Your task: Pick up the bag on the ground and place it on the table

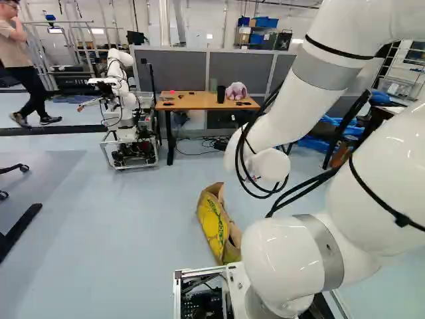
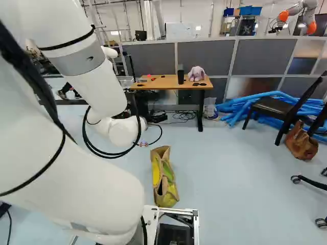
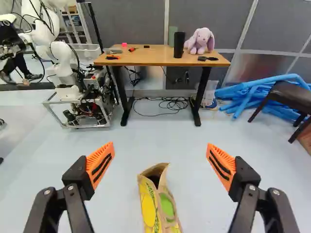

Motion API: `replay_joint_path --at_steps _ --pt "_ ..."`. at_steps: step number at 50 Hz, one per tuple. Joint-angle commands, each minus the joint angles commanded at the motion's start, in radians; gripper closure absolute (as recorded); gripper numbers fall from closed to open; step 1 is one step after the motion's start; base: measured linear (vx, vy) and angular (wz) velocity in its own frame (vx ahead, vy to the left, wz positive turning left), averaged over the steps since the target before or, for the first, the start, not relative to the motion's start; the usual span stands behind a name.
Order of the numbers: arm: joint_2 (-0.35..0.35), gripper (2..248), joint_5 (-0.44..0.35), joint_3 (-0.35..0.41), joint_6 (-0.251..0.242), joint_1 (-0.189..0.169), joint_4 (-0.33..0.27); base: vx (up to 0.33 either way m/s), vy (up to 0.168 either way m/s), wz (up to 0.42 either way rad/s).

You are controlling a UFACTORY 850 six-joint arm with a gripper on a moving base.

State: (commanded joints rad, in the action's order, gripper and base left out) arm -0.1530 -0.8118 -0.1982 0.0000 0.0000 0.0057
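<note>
A brown paper bag with yellow and green print (image 1: 216, 226) lies on the blue-grey floor ahead of my base; the right base view shows the same bag (image 2: 164, 178). My gripper (image 3: 160, 158) stands wide open in the wrist view, its orange pads far apart and nothing between them. Beyond the fingertips and below them is the bag (image 3: 158, 201), its mouth facing away from me. The wooden table (image 3: 146, 59) stands farther ahead. In the base views the arm hides the gripper.
On the table are a plush bunny (image 3: 200, 41), a black cylinder (image 3: 179, 44) and small items. Another robot (image 1: 121, 100) stands left of it. Cables (image 3: 167, 103) lie beneath the table. Blue tubes (image 2: 255, 104) and a dark chair (image 2: 276, 107) are at the right.
</note>
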Motion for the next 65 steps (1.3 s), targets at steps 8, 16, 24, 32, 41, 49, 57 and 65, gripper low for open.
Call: replay_joint_path --at_steps 8,16,24,32,41,49,57,65 --pt "0.047 3 0.048 -0.043 0.0 0.0 0.008 0.0 0.0 0.0" --pt "0.091 3 0.104 -0.087 0.0 0.0 0.015 0.0 0.0 0.0" --pt "0.135 3 0.162 -0.13 0.0 0.0 0.018 0.0 0.0 0.0" --pt "0.176 3 0.222 -0.172 0.0 0.0 0.018 0.0 0.0 0.0" --pt "0.221 3 0.289 -0.22 0.0 0.0 0.018 0.0 0.0 0.0" --pt "0.259 3 0.349 -0.261 0.0 0.0 0.018 0.0 0.0 0.0" --pt "0.296 3 0.408 -0.303 0.0 0.0 0.018 0.0 0.0 0.0" --pt "0.332 3 0.471 -0.344 0.0 0.0 0.018 0.0 0.0 0.0"
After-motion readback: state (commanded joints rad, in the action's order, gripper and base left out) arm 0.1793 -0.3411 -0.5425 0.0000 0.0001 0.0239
